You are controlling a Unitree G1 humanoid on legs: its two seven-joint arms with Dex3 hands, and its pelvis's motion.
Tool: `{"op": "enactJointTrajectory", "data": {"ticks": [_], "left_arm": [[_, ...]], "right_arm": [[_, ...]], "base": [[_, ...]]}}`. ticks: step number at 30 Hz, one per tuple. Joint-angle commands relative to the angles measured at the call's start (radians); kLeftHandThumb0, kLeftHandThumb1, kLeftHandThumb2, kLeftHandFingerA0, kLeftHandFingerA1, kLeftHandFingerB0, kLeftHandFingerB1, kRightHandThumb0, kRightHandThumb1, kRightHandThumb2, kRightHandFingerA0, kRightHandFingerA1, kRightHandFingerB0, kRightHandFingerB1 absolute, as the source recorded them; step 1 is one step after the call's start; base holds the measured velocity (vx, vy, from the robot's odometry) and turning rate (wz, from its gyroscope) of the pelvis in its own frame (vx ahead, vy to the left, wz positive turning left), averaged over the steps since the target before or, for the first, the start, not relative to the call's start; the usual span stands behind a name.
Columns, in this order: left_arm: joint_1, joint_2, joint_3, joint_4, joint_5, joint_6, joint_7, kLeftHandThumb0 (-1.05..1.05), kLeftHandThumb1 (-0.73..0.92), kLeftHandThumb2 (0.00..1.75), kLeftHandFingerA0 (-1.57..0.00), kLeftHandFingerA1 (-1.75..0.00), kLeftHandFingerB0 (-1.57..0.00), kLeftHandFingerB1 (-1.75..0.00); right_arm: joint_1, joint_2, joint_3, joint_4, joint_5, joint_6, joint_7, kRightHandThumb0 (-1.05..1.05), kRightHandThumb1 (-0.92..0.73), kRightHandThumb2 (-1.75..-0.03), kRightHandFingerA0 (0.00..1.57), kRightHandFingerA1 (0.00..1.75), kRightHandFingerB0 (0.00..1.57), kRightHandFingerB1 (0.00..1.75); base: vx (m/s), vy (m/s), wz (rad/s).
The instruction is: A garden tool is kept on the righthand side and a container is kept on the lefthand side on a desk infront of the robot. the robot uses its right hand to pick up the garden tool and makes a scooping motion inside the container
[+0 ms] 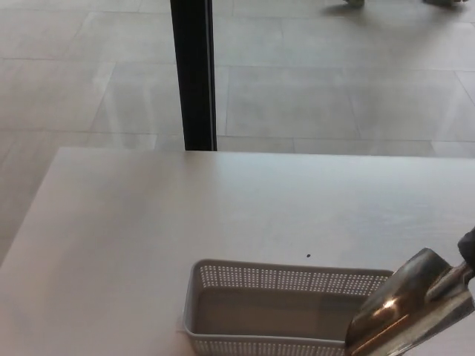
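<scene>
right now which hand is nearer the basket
Right. Only a dark sliver of the right hand shows at the right edge, holding the metal scoop over the basket. The left hand is out of view.

grey perforated container (pixel 282 311), shiny silver scoop (pixel 404 311)
</scene>
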State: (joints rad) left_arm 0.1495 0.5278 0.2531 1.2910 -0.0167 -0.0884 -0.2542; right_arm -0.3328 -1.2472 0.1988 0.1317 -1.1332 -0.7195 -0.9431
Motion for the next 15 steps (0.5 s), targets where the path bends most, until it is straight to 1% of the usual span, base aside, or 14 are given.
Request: {"op": "enactJointTrajectory", "data": {"ticks": [1,2,3,4,5,6,7,8,9,10,11,13,14,15], "left_arm": [[0.007,0.017,0.006,0.004,-0.011,0.000,-0.018,-0.61,-0.06,1.09,-1.01,-1.15,-0.88,-1.02],[0.001,0.018,0.001,0.007,-0.004,0.009,-0.013,-0.69,-0.11,1.11,-0.92,-1.11,-0.85,-1.00],[-0.003,0.019,-0.006,0.009,0.003,0.013,-0.010,-0.68,-0.08,1.10,-0.92,-1.08,-0.84,-0.99],[-0.003,0.019,-0.008,0.010,0.004,0.013,-0.010,-0.68,-0.08,1.10,-0.92,-1.08,-0.84,-0.99],[-0.002,0.019,-0.008,0.011,0.004,0.005,-0.011,-0.60,-0.05,1.07,-1.07,-1.13,-0.90,-1.01],[0.000,0.018,-0.012,0.009,0.006,0.003,-0.010,-0.61,-0.04,1.07,-1.07,-1.12,-0.91,-1.00],[0.003,0.018,-0.009,0.006,0.001,0.001,-0.017,-0.72,-0.10,1.11,-0.95,-1.08,-0.86,-0.99],[0.003,0.018,-0.009,0.003,-0.001,0.003,-0.020,-0.69,-0.11,1.12,-0.96,-1.08,-0.85,-1.00],[0.002,0.017,-0.006,0.004,-0.004,0.006,-0.019,-0.67,-0.11,1.12,-0.97,-1.07,-0.86,-0.98],[0.002,0.017,-0.006,0.004,-0.004,0.006,-0.019,-0.67,-0.11,1.12,-0.97,-1.07,-0.86,-0.98],[0.014,0.013,-0.011,0.011,0.001,-0.007,-0.026,-0.69,-0.09,1.09,-0.93,-1.07,-0.86,-0.97],[0.015,0.013,-0.011,0.011,0.001,-0.007,-0.026,-0.69,-0.09,1.09,-0.93,-1.07,-0.86,-0.97],[0.012,0.009,-0.012,0.016,0.004,-0.004,-0.017,-0.68,-0.06,1.09,-0.93,-1.06,-0.85,-0.97],[0.011,0.008,-0.011,0.016,0.002,-0.002,-0.012,-0.67,-0.08,1.09,-0.98,-1.06,-0.87,-0.97]], "right_arm": [[-0.017,0.016,0.003,-0.045,-0.040,-0.013,0.047,-0.34,-0.57,-0.60,0.92,1.70,0.93,0.86],[-0.012,0.020,0.004,-0.065,-0.028,-0.015,0.094,-0.38,-0.57,-0.61,0.96,1.72,0.94,0.83],[-0.001,0.024,0.002,-0.074,-0.015,-0.008,0.127,-0.38,-0.45,-0.91,1.25,1.36,0.88,0.87],[0.001,0.026,-0.001,-0.077,-0.013,-0.008,0.133,-0.38,-0.45,-0.91,1.25,1.36,0.88,0.87],[0.012,0.039,-0.001,-0.084,-0.004,0.011,0.171,-0.43,-0.59,-0.58,0.92,1.71,0.93,0.81],[0.020,0.054,-0.007,-0.087,-0.026,0.040,0.163,-0.48,-0.42,-0.70,1.09,1.56,0.96,0.84],[0.025,0.061,-0.013,-0.091,-0.023,0.052,0.188,-0.38,-0.54,-0.59,0.93,1.72,0.93,0.83],[0.029,0.068,-0.019,-0.089,-0.010,0.060,0.214,-0.34,-0.53,-0.59,0.97,1.74,0.94,0.83],[0.028,0.081,-0.022,-0.072,0.001,0.065,0.220,-0.33,-0.53,-0.59,0.96,1.71,0.96,0.79],[0.029,0.083,-0.025,-0.073,0.001,0.063,0.224,-0.33,-0.53,-0.59,0.96,1.71,0.96,0.79],[0.023,0.082,-0.037,-0.050,0.023,0.082,0.281,-0.34,-0.53,-0.60,0.91,1.58,0.95,0.73],[0.023,0.085,-0.042,-0.051,0.023,0.079,0.287,-0.34,-0.53,-0.60,0.91,1.58,0.95,0.73],[-0.010,0.098,-0.038,0.002,0.055,0.069,0.314,-0.25,-0.52,-0.61,0.88,1.58,0.92,0.85],[-0.036,0.120,-0.030,0.064,0.079,0.047,0.290,-0.19,-0.47,-0.67,0.88,1.61,0.87,1.06]], "base": [[0.00,0.000,0.00],[0.00,0.000,0.00],[0.00,0.000,0.00],[0.00,0.000,0.00],[0.00,0.000,0.00],[0.00,0.000,0.00],[0.00,0.000,0.00],[0.00,0.000,0.00],[0.00,0.000,0.00],[0.00,0.000,0.00],[0.00,0.000,0.00],[0.00,0.000,0.00],[0.00,0.000,0.00],[0.00,0.000,0.00]]}}
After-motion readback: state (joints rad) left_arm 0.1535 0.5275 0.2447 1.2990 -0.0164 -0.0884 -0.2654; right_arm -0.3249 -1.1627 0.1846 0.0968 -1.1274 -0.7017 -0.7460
